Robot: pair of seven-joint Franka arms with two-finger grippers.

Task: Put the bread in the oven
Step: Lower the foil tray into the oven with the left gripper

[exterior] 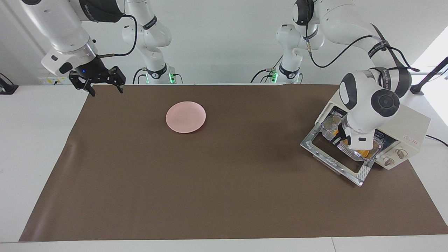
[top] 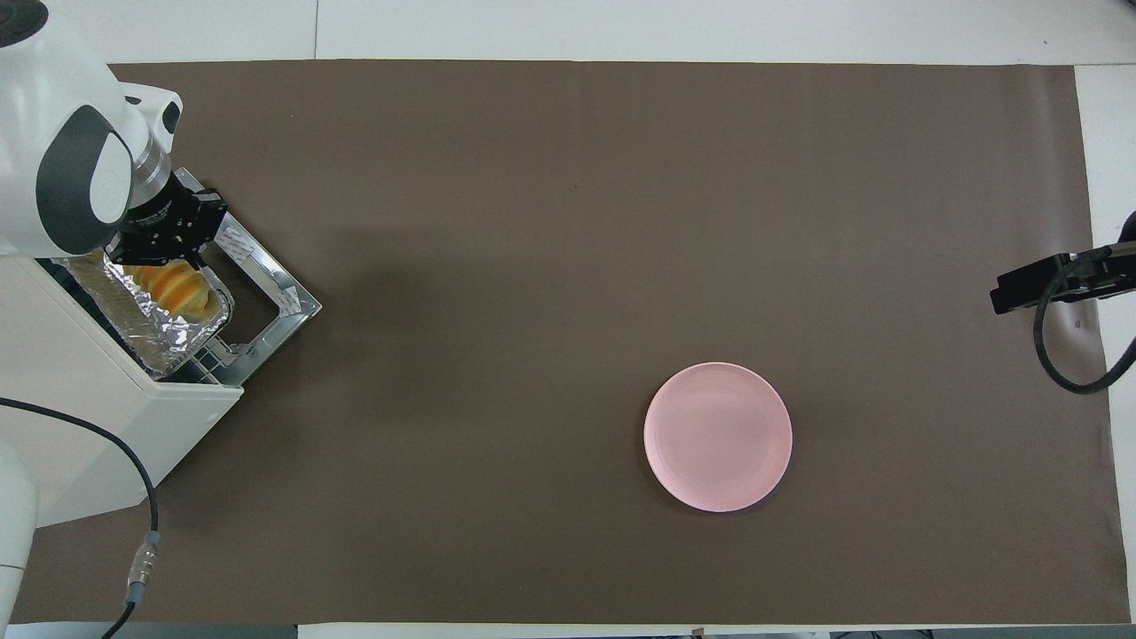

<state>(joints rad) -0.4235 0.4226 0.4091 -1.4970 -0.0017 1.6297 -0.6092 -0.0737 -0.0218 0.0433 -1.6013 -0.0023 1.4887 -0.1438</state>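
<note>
The cream-white oven (exterior: pixel 409 129) stands at the left arm's end of the table with its glass door (exterior: pixel 334 159) dropped open. A crinkled foil tray (exterior: pixel 353 151) sits in the oven's mouth and sticks out over the door. The golden bread (exterior: pixel 363 153) lies in this tray. My left gripper (exterior: pixel 341 138) is down in the tray at the bread's end and hides much of it. In the overhead view the bread (top: pixel 182 293) shows in the tray (top: pixel 169 337) just below the left gripper (top: pixel 160 259). My right gripper (exterior: pixel 104 89) waits open and empty over the middle of the mat's edge at the right arm's end.
A round pink plate (exterior: pixel 185 117) lies bare on the brown mat (exterior: pixel 224 196), toward the right arm's end and near the robots; it also shows in the overhead view (top: pixel 717 436). The oven's two knobs (exterior: pixel 395 157) face away from the robots. A black cable (top: pixel 146 524) runs by the oven.
</note>
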